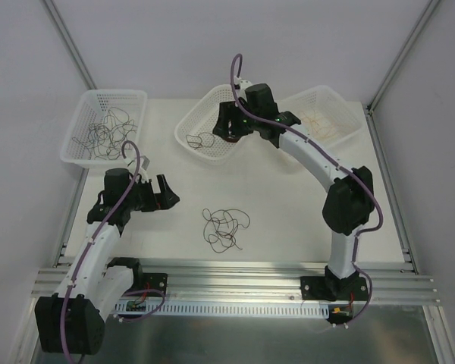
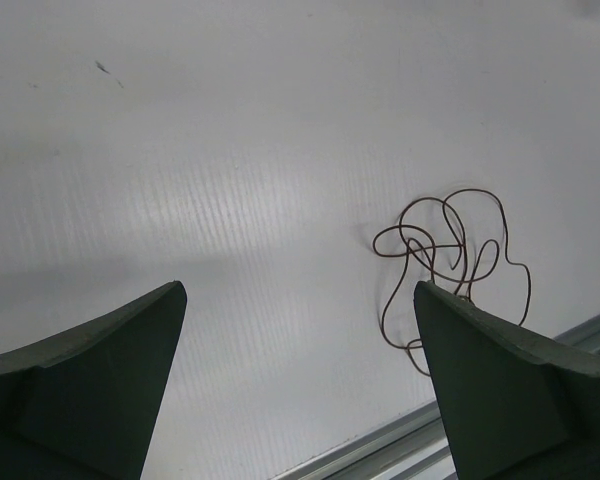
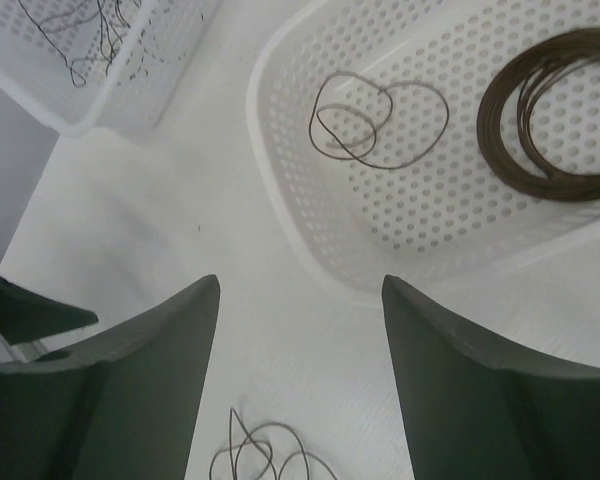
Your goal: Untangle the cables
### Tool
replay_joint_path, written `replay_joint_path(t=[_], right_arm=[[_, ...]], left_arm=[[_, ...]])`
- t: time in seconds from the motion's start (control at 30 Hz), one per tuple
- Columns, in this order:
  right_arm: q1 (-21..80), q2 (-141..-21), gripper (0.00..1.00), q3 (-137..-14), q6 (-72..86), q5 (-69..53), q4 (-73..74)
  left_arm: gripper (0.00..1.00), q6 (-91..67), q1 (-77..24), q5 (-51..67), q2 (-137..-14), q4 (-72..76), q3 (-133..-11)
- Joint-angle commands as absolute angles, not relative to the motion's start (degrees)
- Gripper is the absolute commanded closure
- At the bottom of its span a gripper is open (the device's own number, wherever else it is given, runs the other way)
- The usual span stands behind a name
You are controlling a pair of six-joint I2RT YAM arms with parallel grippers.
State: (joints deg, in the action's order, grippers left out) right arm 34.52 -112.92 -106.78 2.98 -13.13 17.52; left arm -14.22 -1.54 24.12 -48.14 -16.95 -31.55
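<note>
One tangle of cables [image 1: 226,227] lies on the bare counter [image 1: 288,220] between the two arm bases. Its thin dark brown loops cross several ways, and the strand count cannot be read. The left jaws hang wide open and empty, low over the counter just to the left of the tangle. The right jaws stand parted with nothing between them, above the near rim of the middle basket [image 1: 193,114]. That basket holds a loose looped cable [image 3: 378,122] and a dark brown coil [image 3: 555,115]. The left basket [image 1: 73,125] holds black wires [image 1: 106,133]; the right basket [image 1: 350,110] holds tan-orange wires [image 1: 318,120]. Judgement: sorting looks partly done, and the counter tangle is next. Risks:
- A strand this thin and springy may slip out of a pinch.
- A one-sided pull may drag the whole knot, or tighten it.
- A lifted loop may snag on the basket mesh.
</note>
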Motion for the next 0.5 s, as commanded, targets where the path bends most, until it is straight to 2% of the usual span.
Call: replay_joint_path(t=[0.0,0.23,0.47], right_arm=[[34.54,-104.25,0.30,-100.49,1.85,-14.59,20.20],[35.24,-92.74,0.32,-82.92,0.62,-14.24,28.47],[37.26,-81.22,0.32,-66.20,4.48,-7.65,30.06]], left_arm=[[0.02,-13.97,-2.28,26.98,-48.69,-15.47,-31.82],[0.07,-20.02,-7.20,30.76,-49.22,-15.47,-30.50],[0.15,-32.16,-17.13,23.67,-49.22,-14.41,-29.26]])
